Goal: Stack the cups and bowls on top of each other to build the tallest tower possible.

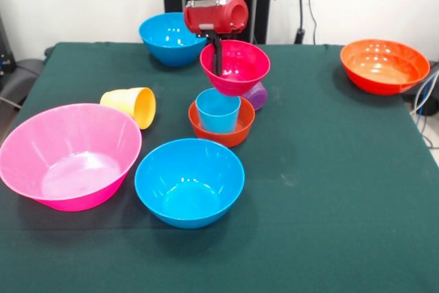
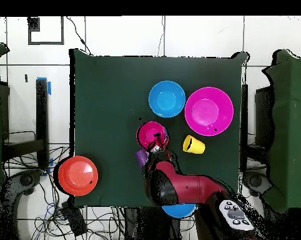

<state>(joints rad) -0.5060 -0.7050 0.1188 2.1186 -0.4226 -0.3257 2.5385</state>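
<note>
Two views are in front of you. In the front one, the gripper (image 1: 218,66) hangs at top centre, its dark fingers closed over the far-left rim of the small magenta bowl (image 1: 240,66), which it holds in the air, tilted, just above the light blue cup (image 1: 218,110). That cup stands upright inside the small orange-red bowl (image 1: 221,125) at the middle of the green table (image 1: 329,190). You can see the purple cup (image 1: 256,95) peeking out behind, right of the stack. The yellow cup (image 1: 132,106) lies on its side to the left. The big pink bowl (image 1: 67,156) sits at lower left, one blue bowl (image 1: 189,182) at lower centre beside it, another blue bowl (image 1: 168,38) at the top, and the wide orange bowl (image 1: 384,65) at upper right.

From overhead, the red arm (image 2: 178,187) reaches up from the bottom to the magenta bowl (image 2: 152,134) at centre, which hides what is under it. The purple cup (image 2: 141,157) shows just below-left of it, the yellow cup (image 2: 193,145) to its right, the pink bowl (image 2: 208,111) and a blue bowl (image 2: 167,99) above, and the orange bowl (image 2: 78,175) at lower left.
</note>
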